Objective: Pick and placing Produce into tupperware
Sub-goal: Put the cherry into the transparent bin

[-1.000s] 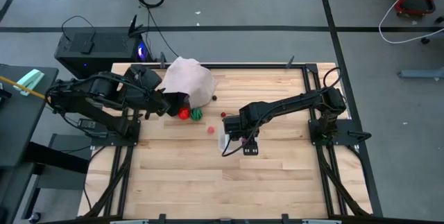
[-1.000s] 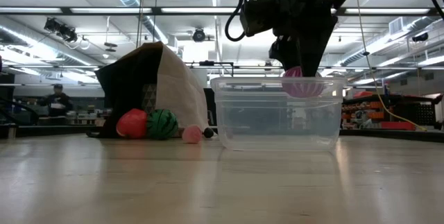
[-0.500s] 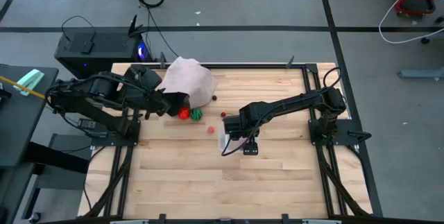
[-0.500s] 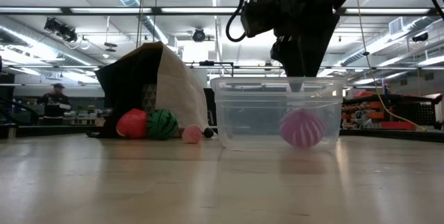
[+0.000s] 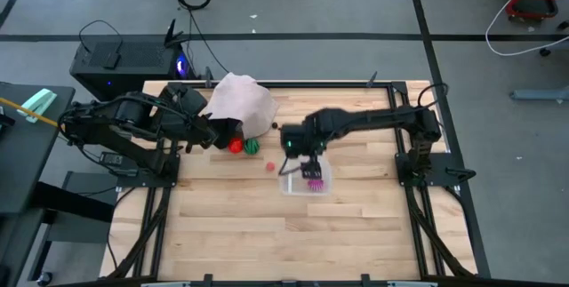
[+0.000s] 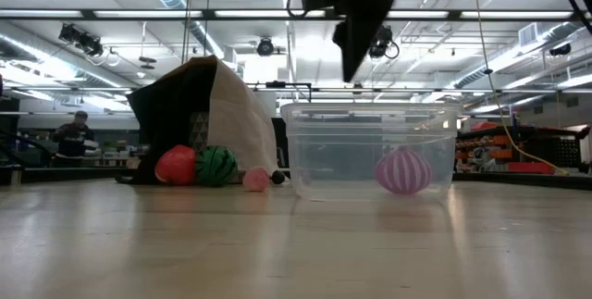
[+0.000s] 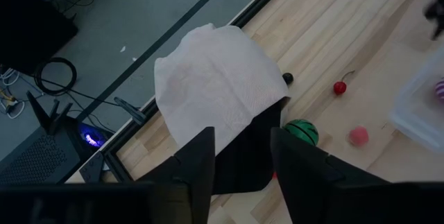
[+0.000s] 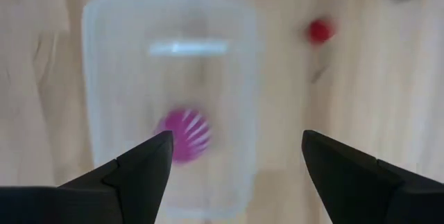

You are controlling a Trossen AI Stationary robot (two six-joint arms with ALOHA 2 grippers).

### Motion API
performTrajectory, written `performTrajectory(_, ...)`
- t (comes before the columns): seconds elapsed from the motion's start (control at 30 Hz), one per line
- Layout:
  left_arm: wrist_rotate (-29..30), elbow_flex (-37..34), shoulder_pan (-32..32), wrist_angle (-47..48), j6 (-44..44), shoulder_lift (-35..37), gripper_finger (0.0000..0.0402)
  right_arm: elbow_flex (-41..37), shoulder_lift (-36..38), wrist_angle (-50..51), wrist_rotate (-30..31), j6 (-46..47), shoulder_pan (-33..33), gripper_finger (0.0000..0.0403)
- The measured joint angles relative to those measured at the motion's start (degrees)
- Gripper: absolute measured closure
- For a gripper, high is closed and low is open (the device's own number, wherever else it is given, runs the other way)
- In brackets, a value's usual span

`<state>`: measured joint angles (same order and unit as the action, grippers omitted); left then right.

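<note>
my right gripper (image 8: pixel 232 158) hangs wide open and empty above the small clear plastic rectangular tub (image 5: pixel 307 182), 1 striped magenta ball (image 6: pixel 402 170) inside; my left gripper (image 7: pixel 241 158) hovers part open and empty near the pale bag's (image 5: pixel 242 102) dark opening.

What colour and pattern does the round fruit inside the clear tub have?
The round fruit in the clear tub is magenta-purple with pale stripes, best seen in the low view.

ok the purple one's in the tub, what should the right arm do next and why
Probably swing the open right gripper toward the small red cherry, the nearest produce still on the wood. The tupperware holds only the magenta-purple piece, and the gripper is empty above the table.
</note>
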<state>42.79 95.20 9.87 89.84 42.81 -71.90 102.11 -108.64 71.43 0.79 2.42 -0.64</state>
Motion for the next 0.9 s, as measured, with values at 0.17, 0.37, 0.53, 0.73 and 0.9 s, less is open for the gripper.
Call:
performTrajectory(0.17,-0.01,0.0,0.0,0.0,0.02,0.0,0.0256,2.13,0.0,-1.31,0.29,-1.39,-5.58,0.008)
performTrajectory(0.37,0.0,0.0,-0.17,-0.02,-0.01,0.0,0.0249,2.13,-2.98,-6.34,-0.17,-4.57,-10.5,0.008)
performTrajectory(0.53,0.01,0.0,-0.17,-0.04,0.07,0.0,0.0253,2.11,-8.09,-6.55,-3.21,-2.18,-12.71,0.0081)
performTrajectory(0.73,0.02,0.0,-0.15,-0.04,0.43,0.0,0.0256,2.09,-11.1,-7.05,-6.42,-7.04,-12.62,0.0096)
performTrajectory(0.9,0.01,0.0,-0.15,-0.04,0.46,0.0,0.025,2.09,-12.83,-8.23,-7.63,-10.04,-13.78,0.0108)
